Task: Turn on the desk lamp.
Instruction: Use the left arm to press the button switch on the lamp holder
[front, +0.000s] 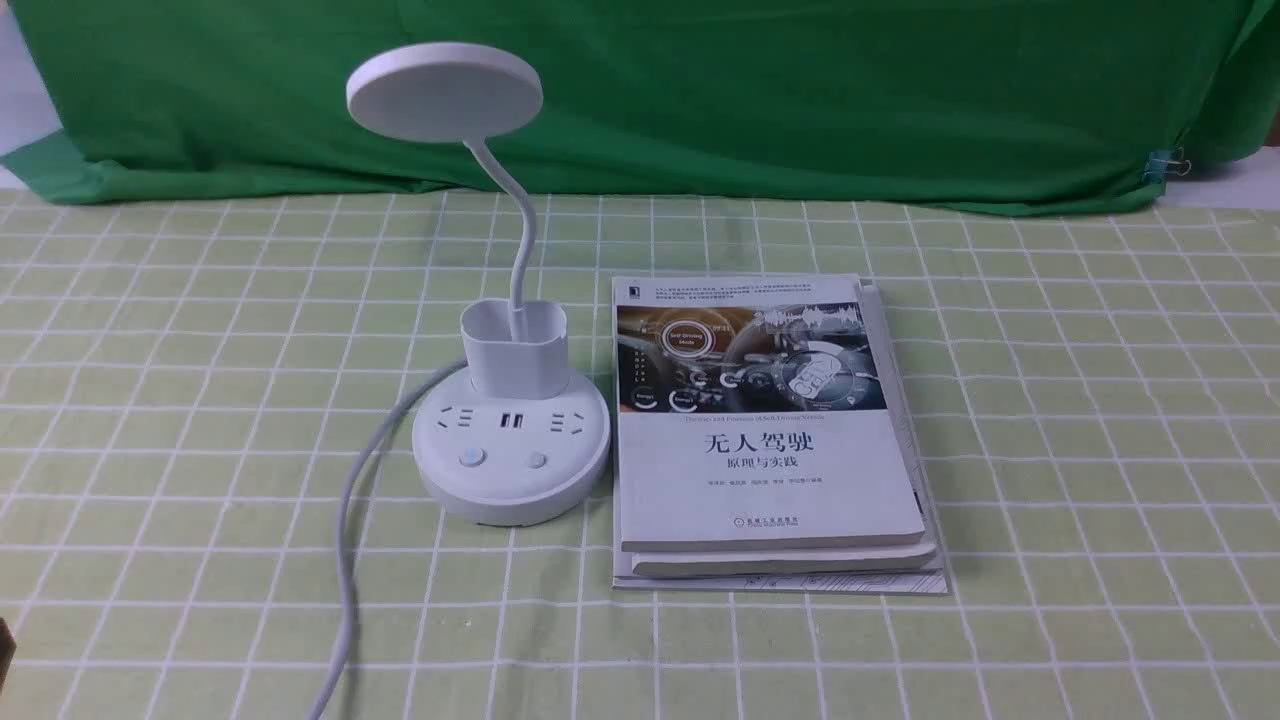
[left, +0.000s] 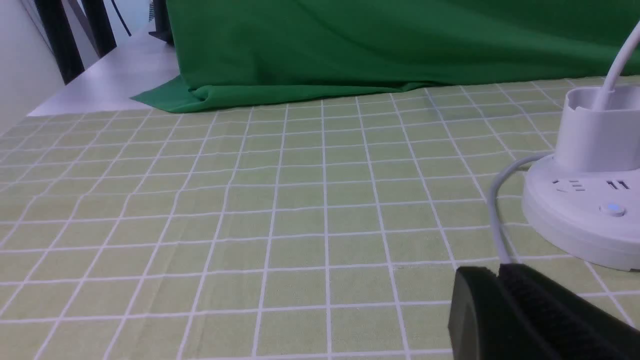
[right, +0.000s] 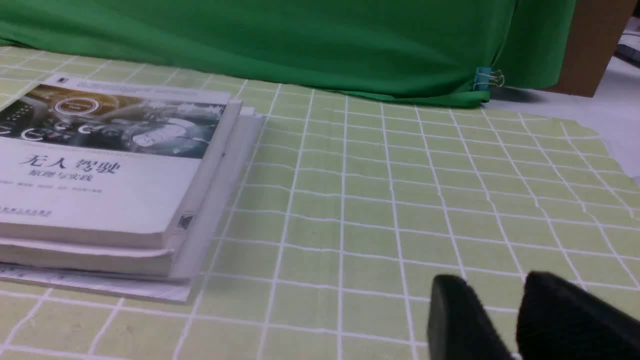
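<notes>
The white desk lamp stands left of centre in the front view, with its disc head (front: 444, 92) on a curved gooseneck, a cup holder (front: 515, 350) and a round base (front: 510, 480). The base carries sockets and two buttons (front: 471, 458) (front: 537, 460). Its white cord (front: 345, 560) runs toward the table's front edge. In the left wrist view the base (left: 575, 220) is close by, and one button (left: 612, 209) shows a small blue glow. My left gripper (left: 500, 272) is shut and empty, just short of the cord. My right gripper (right: 492, 285) is slightly open and empty over bare cloth.
A stack of books (front: 765, 440) lies right of the lamp base and also shows in the right wrist view (right: 100, 175). A green backdrop cloth (front: 700, 90) hangs at the back, with a clip (front: 1165, 165) at its right end. A green checked tablecloth (front: 1100, 450) covers the table.
</notes>
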